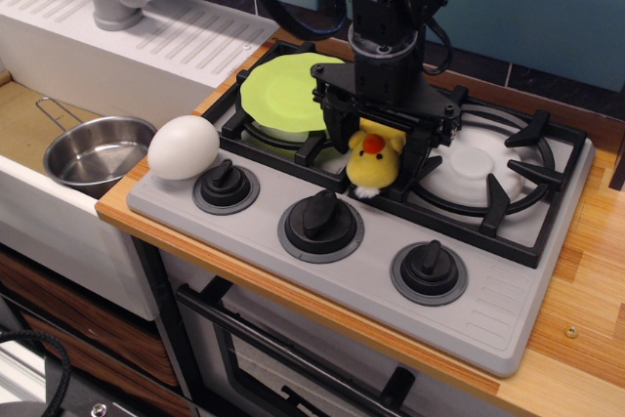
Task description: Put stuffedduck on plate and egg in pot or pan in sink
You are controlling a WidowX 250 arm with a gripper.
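A toy kitchen: hob (508, 310), sink (24, 129), draining board (186, 41)

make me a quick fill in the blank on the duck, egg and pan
The gripper is closed around the ____.
The egg sits at the stove's front-left corner, next to a ____.
The pan in the sink holds ____.
The plate lies on the back-left ____.

Missing words: duck; knob; nothing; burner
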